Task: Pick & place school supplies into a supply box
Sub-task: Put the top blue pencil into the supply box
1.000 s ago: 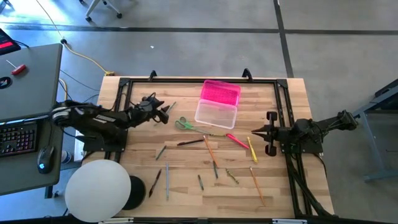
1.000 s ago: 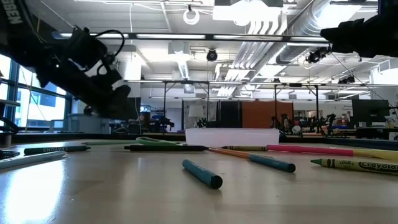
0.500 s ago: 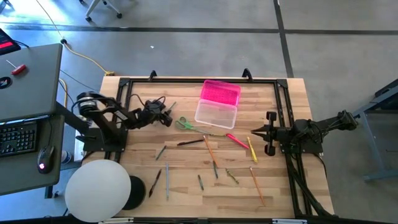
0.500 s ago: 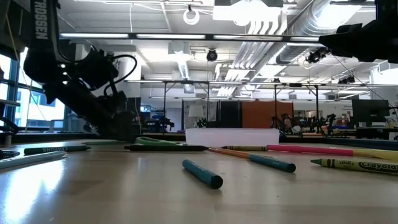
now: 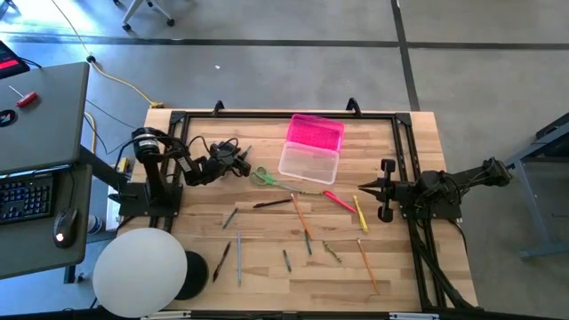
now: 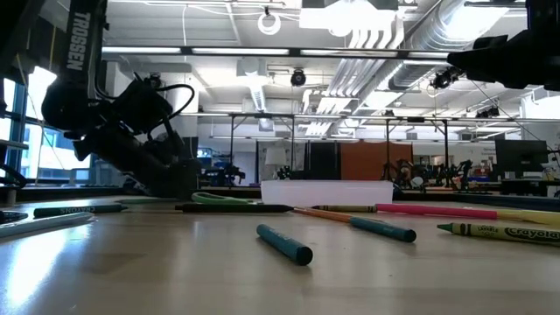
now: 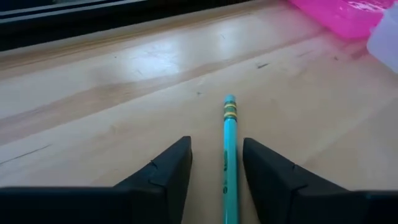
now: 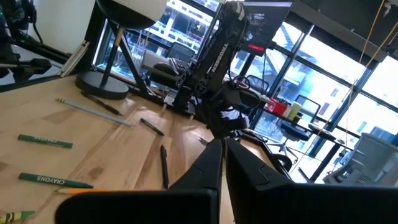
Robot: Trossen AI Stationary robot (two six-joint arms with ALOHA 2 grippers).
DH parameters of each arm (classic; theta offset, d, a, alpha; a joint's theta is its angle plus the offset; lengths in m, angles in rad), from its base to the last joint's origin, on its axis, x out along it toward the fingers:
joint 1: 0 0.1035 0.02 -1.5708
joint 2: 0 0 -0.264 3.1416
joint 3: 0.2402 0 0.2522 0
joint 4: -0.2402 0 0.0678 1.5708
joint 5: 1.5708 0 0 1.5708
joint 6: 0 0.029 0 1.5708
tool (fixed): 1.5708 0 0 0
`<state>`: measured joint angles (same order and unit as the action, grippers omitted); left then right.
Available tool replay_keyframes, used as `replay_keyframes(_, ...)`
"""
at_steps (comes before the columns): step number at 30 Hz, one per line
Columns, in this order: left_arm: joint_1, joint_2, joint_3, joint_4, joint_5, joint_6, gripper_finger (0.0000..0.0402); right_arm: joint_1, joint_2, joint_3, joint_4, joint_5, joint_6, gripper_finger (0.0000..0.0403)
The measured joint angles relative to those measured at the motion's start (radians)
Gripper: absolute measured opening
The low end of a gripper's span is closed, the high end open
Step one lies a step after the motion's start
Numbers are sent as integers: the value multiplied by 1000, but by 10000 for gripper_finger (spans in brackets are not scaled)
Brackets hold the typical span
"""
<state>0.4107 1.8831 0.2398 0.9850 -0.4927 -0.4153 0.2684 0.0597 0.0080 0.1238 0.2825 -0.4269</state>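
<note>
1. Supply box [image 5: 310, 148] sits at the far middle of the wooden table [image 5: 267, 267] – bright pink lid [image 5: 316, 132] folded open toward the far edge, clear base [image 5: 308, 164] on the near side. In the low view the base shows as a pale, low rectangle [image 6: 326, 192].
2. Left gripper [image 5: 242, 163] is low over the table, left of the box – fingers [image 7: 168, 171] spread, with a teal pencil [image 7: 229, 155] lying flat between them; contact can't be judged. Pencil has a yellow-green band near its far end.
3. Green-handled scissors [image 5: 261, 177] lie just beside the left gripper, toward the table's middle, between it and the box base.
4. Right gripper [image 5: 364, 188] hangs at the table's right side, well apart from the box, fingers [image 8: 211, 163] pressed together, nothing in them.
5. Loose supplies are scattered in front of the box: dark pen [image 5: 271, 204], orange pencil [image 5: 300, 213], pink-red marker [image 5: 338, 200], yellow pencil [image 5: 360, 213], another orange pencil [image 5: 367, 265], grey pencil [image 5: 239, 259], black pen [image 5: 220, 261], small green crayons [image 5: 331, 252].
6. Low view: a teal marker [image 6: 284, 243] is nearest the camera, with a green crayon [image 6: 500, 233] on the right.
7. Near-left table corner holds a white round lamp shade [image 5: 140, 273]. A grey desk with a keyboard [image 5: 24, 196] stands off the table's left.
</note>
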Motion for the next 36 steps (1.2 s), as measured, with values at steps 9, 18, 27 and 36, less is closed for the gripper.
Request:
replay_keyframes(9,2,5,-2,5,-10,-42,130,0,0,0,-1,0,33,0)
replay_keyframes(18,3,5,-5,20,-11,-105,26,0,0,0,-2,-1,37,0)
replay_keyframes(27,4,20,-9,145,-2,-65,28,0,0,0,-1,-1,36,0)
replay_keyframes(36,2,25,-5,253,98,-51,27,0,0,0,-1,-1,34,0)
